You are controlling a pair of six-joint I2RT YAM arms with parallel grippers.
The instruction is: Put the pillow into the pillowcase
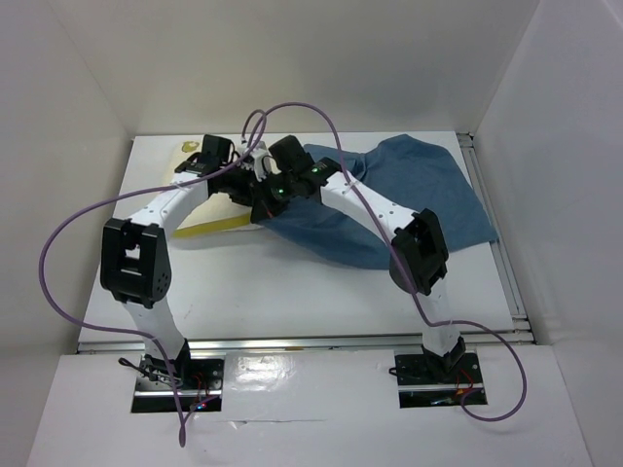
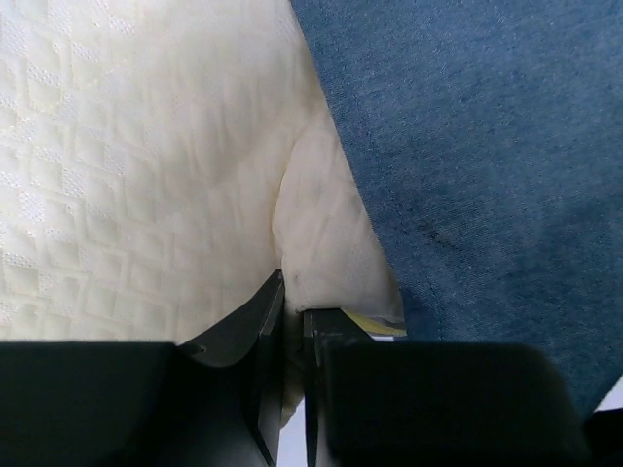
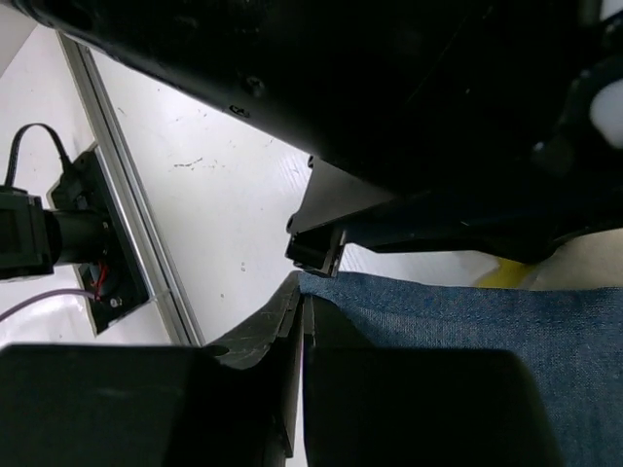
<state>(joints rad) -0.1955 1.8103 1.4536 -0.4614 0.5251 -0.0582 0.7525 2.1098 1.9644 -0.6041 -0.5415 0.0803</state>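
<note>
Up close, the left gripper (image 2: 294, 316) is shut tight on a corner of the pillow (image 2: 146, 175). A bit of cream cloth is squeezed between its two fingers (image 2: 248, 331). From there the pillow spreads away toward 10 o'clock. The pillowcase (image 2: 477, 165) lies right against it toward 2 o'clock, touching along the pillow's edge.

The right gripper (image 3: 300, 292) is shut tight too. It holds the edge of the blue pillowcase, which runs off toward 4 o'clock in its own view. A black arm (image 3: 409, 97) fills the top at 12 o'clock.

From above, both grippers meet near the back middle of the table (image 1: 292, 292). The pillow pokes out from them toward 8 o'clock. The pillowcase spreads out toward 3 o'clock. I cannot tell if any of the pillow is inside it.
</note>
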